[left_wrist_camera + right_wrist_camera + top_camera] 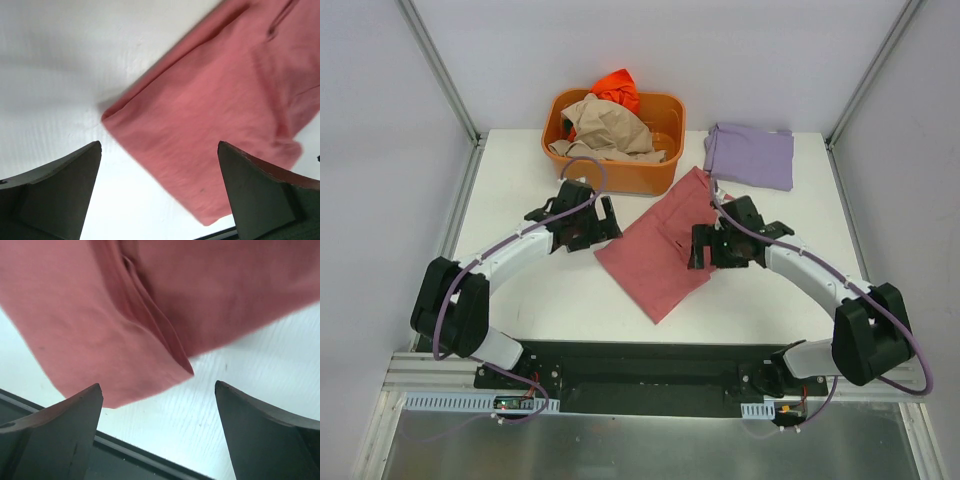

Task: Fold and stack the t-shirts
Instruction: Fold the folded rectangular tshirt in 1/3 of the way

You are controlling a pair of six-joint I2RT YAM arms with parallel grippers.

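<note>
The left pincer (159,148) and the right pincer (157,386) both gaped wide, holding nothing. Between them lay the rose-red shirt (660,250), its long axis slanting near-left to far-right. Beyond the right pincer sat a folded purple shirt (750,155).

Open white table (560,290) along the near edge and far left. Blocked at the back by the heaped orange tub (640,178); covered mid-table by the rose-red shirt (655,260), back right by the lavender shirt (750,155).

The top view looked steeply down over the whole table (550,292) from behind, while both wrist views faced it closely, sharing the rose-red t-shirt (655,262).
</note>
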